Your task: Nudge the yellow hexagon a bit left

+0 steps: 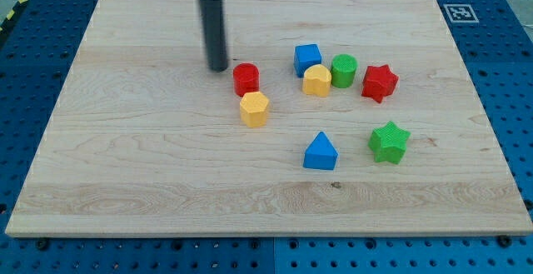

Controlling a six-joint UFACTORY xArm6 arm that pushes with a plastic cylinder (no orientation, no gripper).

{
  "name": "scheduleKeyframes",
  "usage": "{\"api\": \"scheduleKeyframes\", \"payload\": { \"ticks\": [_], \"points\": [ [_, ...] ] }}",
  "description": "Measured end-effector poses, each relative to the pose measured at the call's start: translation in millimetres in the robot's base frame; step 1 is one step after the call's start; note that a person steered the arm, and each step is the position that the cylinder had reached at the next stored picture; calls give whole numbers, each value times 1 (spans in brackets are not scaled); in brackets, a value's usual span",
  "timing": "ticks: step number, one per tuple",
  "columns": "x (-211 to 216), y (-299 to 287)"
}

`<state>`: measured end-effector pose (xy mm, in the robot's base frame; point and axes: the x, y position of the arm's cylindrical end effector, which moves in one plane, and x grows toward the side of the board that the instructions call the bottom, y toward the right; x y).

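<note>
The yellow hexagon point(254, 108) lies near the board's middle, just below the red cylinder point(246, 79) and touching or nearly touching it. My tip point(218, 67) rests on the board to the upper left of the hexagon, just left of the red cylinder, with a small gap between them. The dark rod rises from there to the view's top.
A blue cube point(307, 59), a yellow rounded block point(316, 81), a green cylinder point(343, 71) and a red star point(379, 82) cluster to the right. A blue triangle point(321, 151) and a green star point(389, 141) lie lower right. The wooden board point(125, 174) sits on a blue perforated table.
</note>
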<state>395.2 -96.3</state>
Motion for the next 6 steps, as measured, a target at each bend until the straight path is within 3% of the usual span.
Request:
{"api": "scheduleKeyframes", "payload": {
  "ticks": [1, 2, 4, 5, 6],
  "points": [
    [22, 64],
    [9, 139],
    [11, 33],
    [2, 63],
    [24, 111]
  ]
}}
